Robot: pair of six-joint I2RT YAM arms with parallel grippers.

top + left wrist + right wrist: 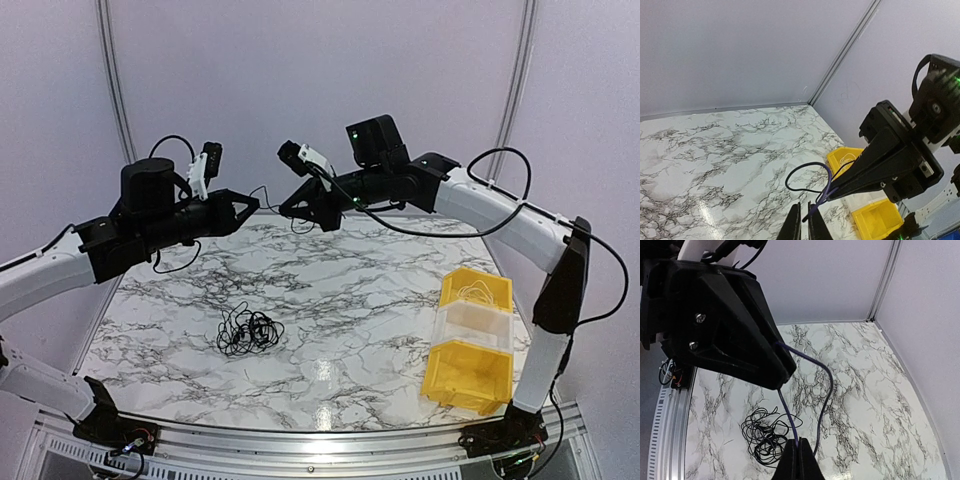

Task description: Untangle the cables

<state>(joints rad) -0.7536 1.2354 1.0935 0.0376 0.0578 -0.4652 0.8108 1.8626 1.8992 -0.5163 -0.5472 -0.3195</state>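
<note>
Cables in two places. Bundle of cables (248, 330), black and wiry, heaped loosely on the marble surface (350, 290), left of centre and closer to the near edge than to the far one; touched by neither arm. Dark cable (807, 180) up in the air, well above the surface and toward its far edge, strung between both claws.

Left arm (60, 265) reaching in from the left edge, right arm (490, 205) arching over from the right edge. Left claw (804, 226) with fingers almost together, pinching one end of that dark cable (a mere sliver of gap in the left wrist view). Right claw (798, 460) closed tight on the same cable, with the strand coming out at the tips. Faces the left claw nearly tip to tip, just apart. Between the two grips, a small open loop of cable, bluish-purple up close.

Along the right edge, toward the near corner: yellow bin (465, 375), clear bin (475, 322) and second yellow bin (470, 300) in a row, each touching the next. Thin pale wire (482, 291) coiled inside the farther yellow one.
</note>
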